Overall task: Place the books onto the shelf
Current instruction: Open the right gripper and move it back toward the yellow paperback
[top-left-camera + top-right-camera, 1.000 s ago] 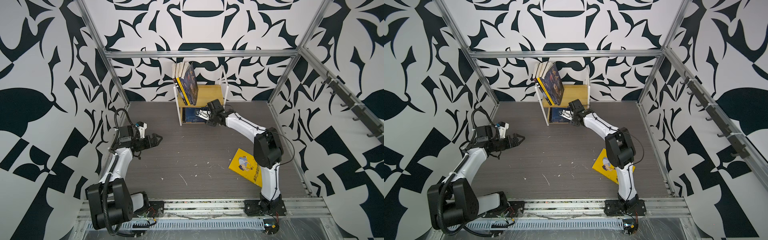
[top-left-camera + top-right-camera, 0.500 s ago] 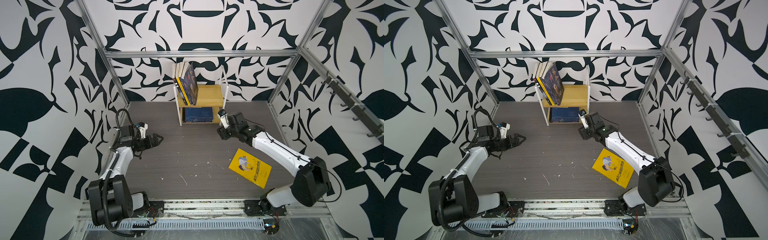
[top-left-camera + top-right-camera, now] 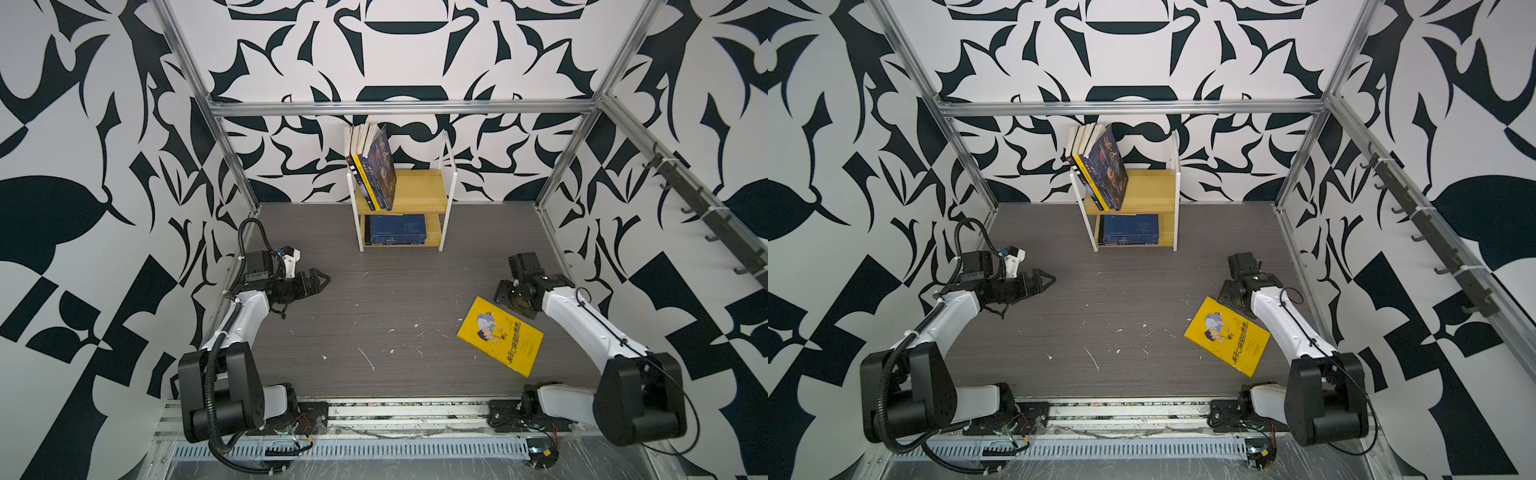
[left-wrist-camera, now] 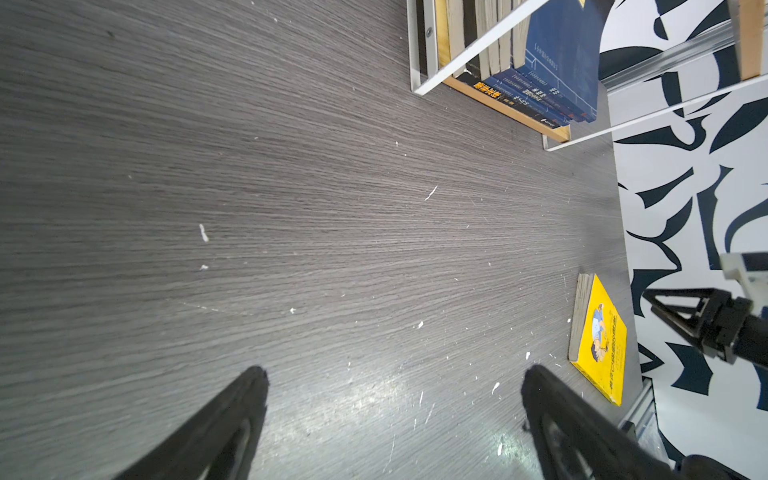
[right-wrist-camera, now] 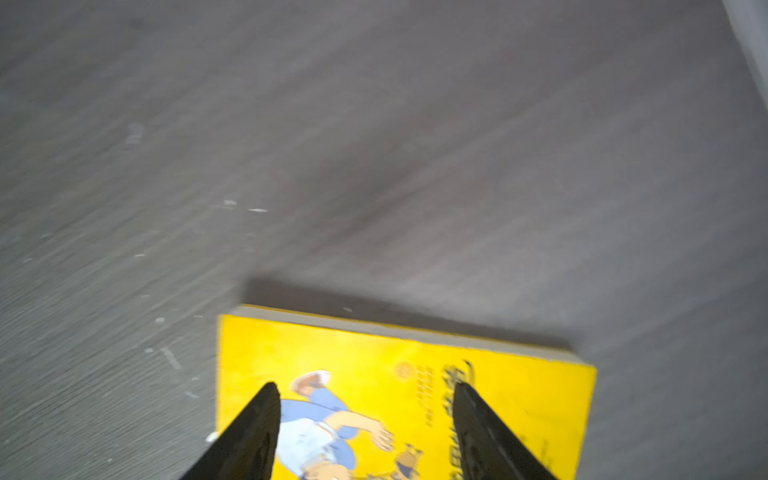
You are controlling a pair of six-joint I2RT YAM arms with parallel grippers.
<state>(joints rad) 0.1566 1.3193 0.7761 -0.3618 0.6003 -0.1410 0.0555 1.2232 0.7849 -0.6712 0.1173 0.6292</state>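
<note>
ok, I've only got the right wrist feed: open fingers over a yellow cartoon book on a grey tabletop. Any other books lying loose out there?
Observer: No. In both top views that yellow book is the only one on the table; the others are on the shelf.
Operator: Room on it?
Observer: Yes. The standing books crowd the left end of the upper tier; its right half is bare.
Operator: And underneath?
Observer: A flat stack of navy books fills most of the lower board.
</note>
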